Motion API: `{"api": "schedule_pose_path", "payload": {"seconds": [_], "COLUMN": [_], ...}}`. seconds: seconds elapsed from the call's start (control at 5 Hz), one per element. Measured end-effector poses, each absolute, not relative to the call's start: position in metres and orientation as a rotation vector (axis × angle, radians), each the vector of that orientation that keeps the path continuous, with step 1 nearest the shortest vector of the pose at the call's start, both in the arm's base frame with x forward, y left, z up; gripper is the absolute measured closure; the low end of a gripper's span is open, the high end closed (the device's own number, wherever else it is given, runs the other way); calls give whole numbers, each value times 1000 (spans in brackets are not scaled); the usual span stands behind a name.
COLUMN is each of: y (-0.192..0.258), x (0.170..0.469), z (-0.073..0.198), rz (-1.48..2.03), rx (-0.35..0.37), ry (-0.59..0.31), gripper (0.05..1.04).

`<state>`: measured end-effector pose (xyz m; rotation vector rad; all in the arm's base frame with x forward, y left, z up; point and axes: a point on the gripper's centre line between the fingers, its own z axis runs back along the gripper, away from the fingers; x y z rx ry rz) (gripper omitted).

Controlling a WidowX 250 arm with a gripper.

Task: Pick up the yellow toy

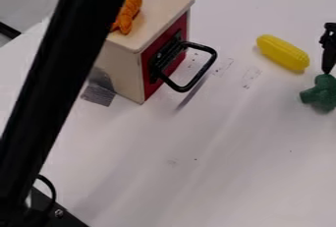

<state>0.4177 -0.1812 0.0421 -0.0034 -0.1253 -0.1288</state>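
1. Camera view, gripper: the black gripper (329, 49) is at the right edge, cut off by the frame, pointing down. Its low end comes right down to the top of the green toy (320, 92); whether the two touch, I cannot tell. Nor can I tell how far open it is, or whether it has hold of the green toy.
2. Camera view, task's thing: the yellow toy (282, 52), shaped like an ear of corn, lies on the white table (216, 147) in the upper right, to the left of the gripper and apart from it. It lies at a slant, its lower end toward the green toy, with bare table between them.
3. Camera view, the rest: a cream wooden box (125, 71) with a red front (149, 57) stands in the upper left. A black looped handle (202, 72) juts from that front over the table. An orange toy (131, 7) lies on top of the box, partly hidden by a thick black bar (62, 73) that runs from the top edge down to the lower left. A grey patch (98, 95) is on the table beside the box's foot.
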Motion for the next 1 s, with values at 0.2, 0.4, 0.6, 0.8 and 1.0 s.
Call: {"api": "schedule_pose_path", "payload": {"seconds": [0.2, 0.4, 0.6, 0.8, 1.0], "y": [-176, -170, -167, -168, -171], "x": [410, 407, 405, 405, 411], "z": [24, 15, 12, 10, 17], "rz": [-141, -174, -187, -185, -167], "rx": [41, 80, 96, 93, 76], "ry": [-55, -16, -7, -9, -33], "gripper": [83, 83, 83, 83, 83]}}
